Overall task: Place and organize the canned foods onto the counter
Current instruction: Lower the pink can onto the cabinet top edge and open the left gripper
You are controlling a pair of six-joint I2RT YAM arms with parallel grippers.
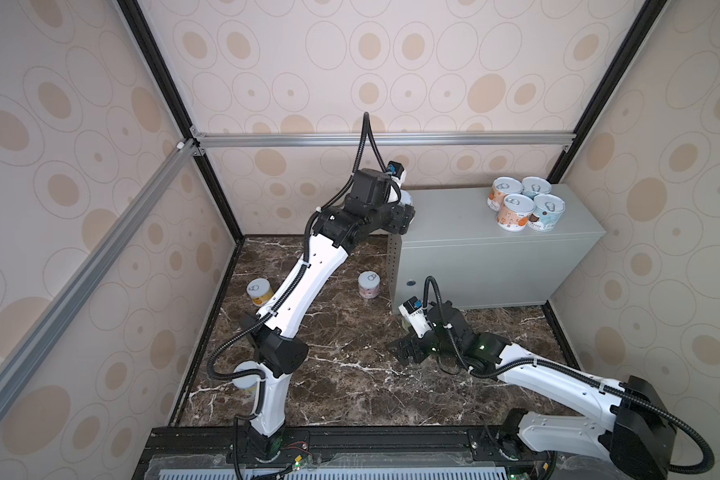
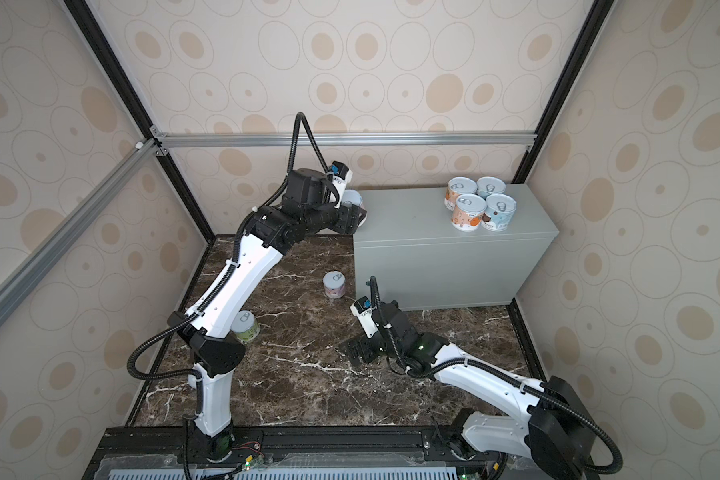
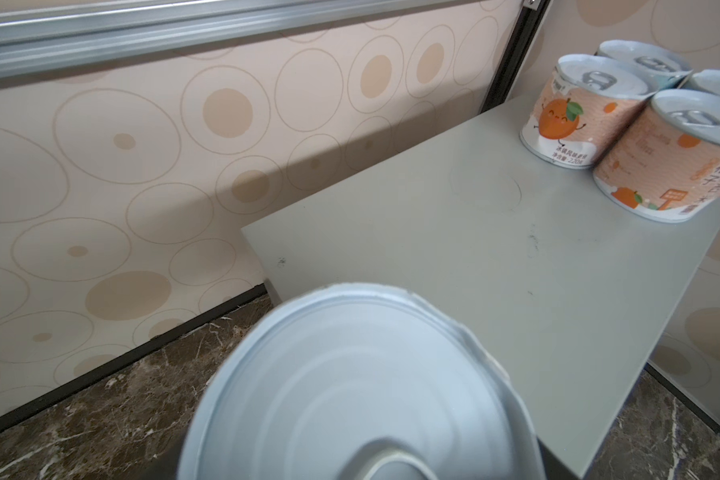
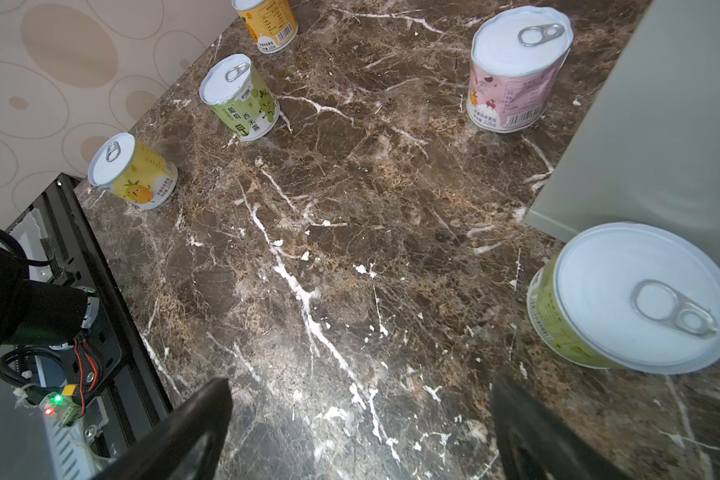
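My left gripper (image 1: pixel 406 212) is shut on a light-blue can (image 3: pixel 362 395), holding it above the left end of the grey counter (image 3: pixel 474 257); the can hides the fingers in the left wrist view. In both top views the held can (image 2: pixel 352 199) shows beside the wrist. Several cans, orange (image 1: pixel 515 214) and blue (image 1: pixel 548 212), stand together at the counter's far right corner. My right gripper (image 4: pixel 358 395) is open and empty, low over the marble floor. A green can (image 4: pixel 632 299) stands close beside it, at the counter's foot.
More cans stand on the dark marble floor (image 1: pixel 350 374): a pink one (image 4: pixel 516 70) near the counter's front corner, a green one (image 4: pixel 242 97) and two yellow ones (image 4: pixel 134 174) (image 4: pixel 269 23) along the left wall. The left arm's base (image 1: pixel 267 407) rises at the front.
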